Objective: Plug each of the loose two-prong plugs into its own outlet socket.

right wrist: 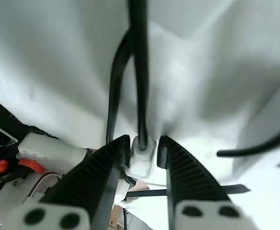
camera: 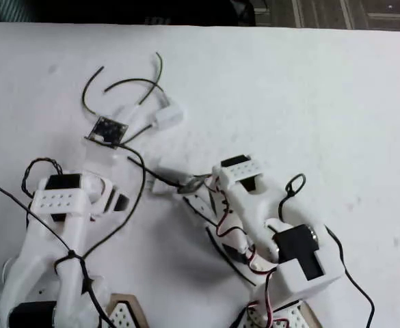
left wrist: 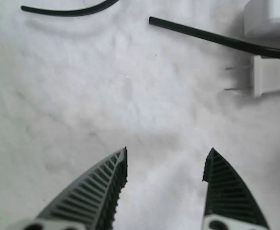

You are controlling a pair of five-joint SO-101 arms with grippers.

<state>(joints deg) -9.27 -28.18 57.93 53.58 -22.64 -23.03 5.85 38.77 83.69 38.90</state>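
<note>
Pinching gripper: the right gripper (right wrist: 143, 141) has its jaws pressed onto the white body of the held plug (right wrist: 142, 160), one jaw on each flank. The black cord (right wrist: 139, 72) runs straight out from between them.
Held plug, place: in the high view it sits just toward 6 o'clock of the middle of the table (camera: 323, 102).
Left gripper: the left gripper (left wrist: 168, 155) is spread wide with nothing between its fingers, at about 8 o'clock on the table.
Loose plug: the loose plug (left wrist: 271, 79) lies flat on the table ahead of the left gripper and apart from it, with its prongs (left wrist: 238, 88) bare.
White block: the white block (left wrist: 269, 17) lies just beside the loose plug, across a second cord (left wrist: 202, 34). It may be an outlet, but I cannot tell.
Far pieces: a white piece (camera: 167, 117) lies at 11 o'clock from the right gripper, and a black square (camera: 107, 130) at 10 o'clock.
Handling: the plugs look light, hard and smooth, so they could slip. The springy cord will likely tug and twist a plug in the jaws. The best hold is probably firm, on the flat sides of the body. The thin prongs could bend, and the cord alone gives no aim.
</note>
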